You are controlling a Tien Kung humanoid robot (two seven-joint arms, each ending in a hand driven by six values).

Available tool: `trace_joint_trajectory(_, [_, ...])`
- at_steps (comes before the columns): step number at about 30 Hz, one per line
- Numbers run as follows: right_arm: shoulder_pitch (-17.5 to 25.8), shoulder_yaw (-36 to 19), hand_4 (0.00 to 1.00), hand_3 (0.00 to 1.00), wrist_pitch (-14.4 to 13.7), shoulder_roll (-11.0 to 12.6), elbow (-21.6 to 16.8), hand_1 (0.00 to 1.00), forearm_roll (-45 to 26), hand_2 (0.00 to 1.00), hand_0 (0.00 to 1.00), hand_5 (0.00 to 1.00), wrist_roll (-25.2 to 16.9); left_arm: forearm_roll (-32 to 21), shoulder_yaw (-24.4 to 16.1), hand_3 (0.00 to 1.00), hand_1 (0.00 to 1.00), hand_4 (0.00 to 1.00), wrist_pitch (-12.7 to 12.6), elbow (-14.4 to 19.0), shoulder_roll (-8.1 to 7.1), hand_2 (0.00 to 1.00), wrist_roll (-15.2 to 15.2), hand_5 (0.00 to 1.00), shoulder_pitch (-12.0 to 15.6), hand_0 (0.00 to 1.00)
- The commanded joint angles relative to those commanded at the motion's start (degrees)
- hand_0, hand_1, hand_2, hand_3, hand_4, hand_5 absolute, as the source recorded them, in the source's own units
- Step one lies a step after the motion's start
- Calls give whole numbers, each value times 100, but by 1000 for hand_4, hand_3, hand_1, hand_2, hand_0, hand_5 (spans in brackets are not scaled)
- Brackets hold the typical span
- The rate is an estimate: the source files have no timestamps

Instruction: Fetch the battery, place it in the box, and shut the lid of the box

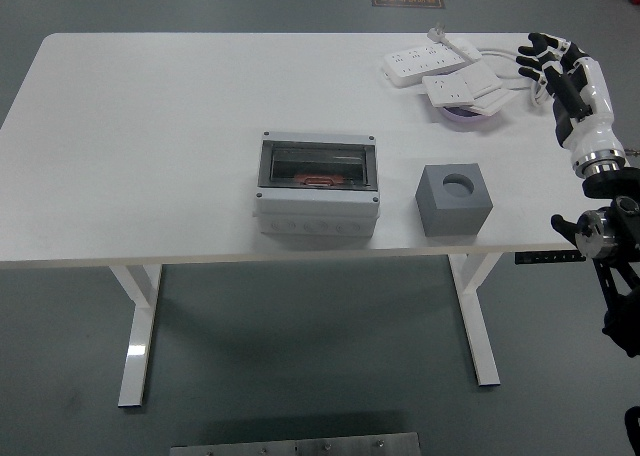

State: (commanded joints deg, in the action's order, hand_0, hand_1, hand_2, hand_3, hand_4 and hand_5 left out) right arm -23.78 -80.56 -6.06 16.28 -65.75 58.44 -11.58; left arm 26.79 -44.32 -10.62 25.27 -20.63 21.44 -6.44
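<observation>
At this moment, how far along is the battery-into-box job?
Barely started. The box sits mid-table with its clear lid down, and no battery is clearly visible. The right robot hand hovers open near the power strips at the far right corner, holding nothing. Fetching, placing and closing all remain. The left arm is out of view.

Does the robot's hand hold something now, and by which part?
No, nothing is held. The right hand hangs open near the table's right edge.
</observation>
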Motion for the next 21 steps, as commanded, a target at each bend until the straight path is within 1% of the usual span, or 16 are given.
trace_joint_trajectory(1, [-5,7,823,723,-25,8,-22,652,51,640,644,445,9,4,-2,567,718,662,1,0,1,576,2,138,0,648])
trace_joint_trajectory(2, [-9,12,762,740,-45,14,-40,631,89,638,584,236,13,9,-5,564,717,659,1,0,2,575,4,139,0,648])
trace_joint_trajectory(7, [-17,34,762,740,-151,37,-121,631,209,638,584,236,9,15,-6,564,717,659,3,1,13,575,6,139,4,648])
trace_joint_trajectory(8, [-16,38,704,742,-172,41,-137,620,217,636,564,68,-6,15,-5,564,718,658,3,1,14,575,5,137,5,648])
trace_joint_trajectory(13, [-8,71,704,742,-286,61,-227,620,235,636,564,68,-119,17,-5,564,718,658,6,-1,21,575,2,137,7,648])
trace_joint_trajectory(14, [-6,77,677,732,-304,62,-238,616,235,628,547,44,-139,17,-5,564,718,656,7,-1,23,575,2,135,7,648])
trace_joint_trajectory(15, [-3,85,677,732,-332,61,-247,616,238,628,547,44,-169,19,-6,564,718,656,8,-1,24,575,2,135,6,648])
trace_joint_trajectory(19, [13,124,677,732,-491,37,-258,616,264,628,547,44,-339,26,-10,564,718,656,9,-1,29,575,5,135,7,648])
trace_joint_trajectory(20, [18,129,648,686,-539,28,-265,585,278,580,527,53,-386,25,-10,563,718,654,8,-1,30,574,4,133,7,648])
trace_joint_trajectory(21, [24,136,648,686,-593,16,-270,585,289,580,527,53,-440,24,-9,563,718,654,8,-1,32,574,3,133,8,648])
